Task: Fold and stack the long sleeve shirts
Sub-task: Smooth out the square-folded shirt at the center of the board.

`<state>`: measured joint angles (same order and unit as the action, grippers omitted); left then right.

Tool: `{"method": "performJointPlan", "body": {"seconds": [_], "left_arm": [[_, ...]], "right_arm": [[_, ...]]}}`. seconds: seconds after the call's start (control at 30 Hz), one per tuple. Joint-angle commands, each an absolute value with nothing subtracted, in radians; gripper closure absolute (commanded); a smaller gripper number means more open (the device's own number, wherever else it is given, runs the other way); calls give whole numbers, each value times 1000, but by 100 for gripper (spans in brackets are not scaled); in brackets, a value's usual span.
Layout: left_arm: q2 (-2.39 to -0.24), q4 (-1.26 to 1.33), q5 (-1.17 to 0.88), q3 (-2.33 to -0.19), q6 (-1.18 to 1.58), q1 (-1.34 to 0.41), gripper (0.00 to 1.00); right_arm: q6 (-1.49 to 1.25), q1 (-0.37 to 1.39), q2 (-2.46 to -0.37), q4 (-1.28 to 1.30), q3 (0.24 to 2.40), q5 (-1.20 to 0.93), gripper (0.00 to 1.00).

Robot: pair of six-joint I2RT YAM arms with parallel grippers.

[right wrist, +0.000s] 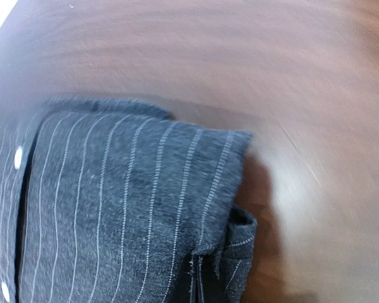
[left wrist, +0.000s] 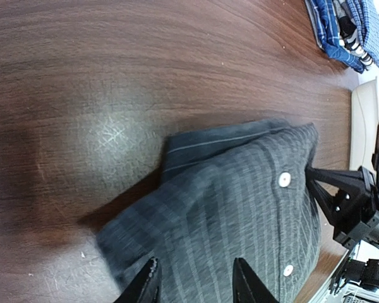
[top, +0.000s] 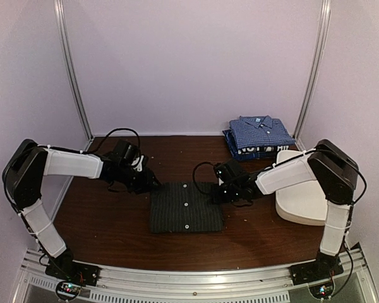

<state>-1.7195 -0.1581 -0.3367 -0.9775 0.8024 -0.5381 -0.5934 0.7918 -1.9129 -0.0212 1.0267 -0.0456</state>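
A dark charcoal pinstriped shirt (top: 186, 207) lies folded into a rectangle at the table's middle, white buttons up. My left gripper (top: 153, 183) is at its far left corner. In the left wrist view that gripper (left wrist: 198, 284) is open, its two fingertips apart over the flat cloth (left wrist: 240, 208). My right gripper (top: 213, 194) is at the shirt's far right edge. It is shut, its tip (left wrist: 316, 175) against the cloth's edge. The right wrist view shows the shirt's folded corner (right wrist: 126, 214) and the closed fingertips. A folded blue checked shirt (top: 261, 132) lies on a navy lettered shirt (top: 256, 150) at the back right.
A white oblong tub (top: 301, 192) stands at the right, under my right forearm and just in front of the stacked shirts. Bare brown table (top: 107, 218) surrounds the charcoal shirt. Pale walls and metal posts close in the back and sides.
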Motion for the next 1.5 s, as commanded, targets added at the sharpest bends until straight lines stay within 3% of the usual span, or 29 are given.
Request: {"method": "performJointPlan", "body": {"seconds": [0.0, 0.2, 0.33, 0.4, 0.6, 1.0, 1.3, 1.47], "left_arm": [[-1693, -138, -314, -1009, 822, -538, 61], [-1773, -182, -262, -1099, 800, -533, 69], [-1839, -188, -276, -1143, 775, -532, 74], [-1876, -200, -284, -1165, 765, -530, 78], [-1960, -198, -280, -1209, 745, -520, 80], [-2062, -236, -256, -1303, 686, -484, 81], [-2016, -273, -251, -1315, 661, -415, 80], [-1915, -302, -230, -1267, 654, -378, 74]], "right_arm": [[-497, 786, -2024, 74, 1152, -103, 100], [-458, 767, -1973, 200, 1226, -22, 90], [-447, 764, -1913, 267, 1258, 26, 68], [-445, 765, -1891, 284, 1281, 30, 63], [-442, 782, -1905, 258, 1351, -28, 62], [-450, 740, -2157, 172, 1504, -194, 68], [-482, 678, -2218, 177, 1501, -242, 67], [-471, 678, -2143, 184, 1473, -219, 63]]}}
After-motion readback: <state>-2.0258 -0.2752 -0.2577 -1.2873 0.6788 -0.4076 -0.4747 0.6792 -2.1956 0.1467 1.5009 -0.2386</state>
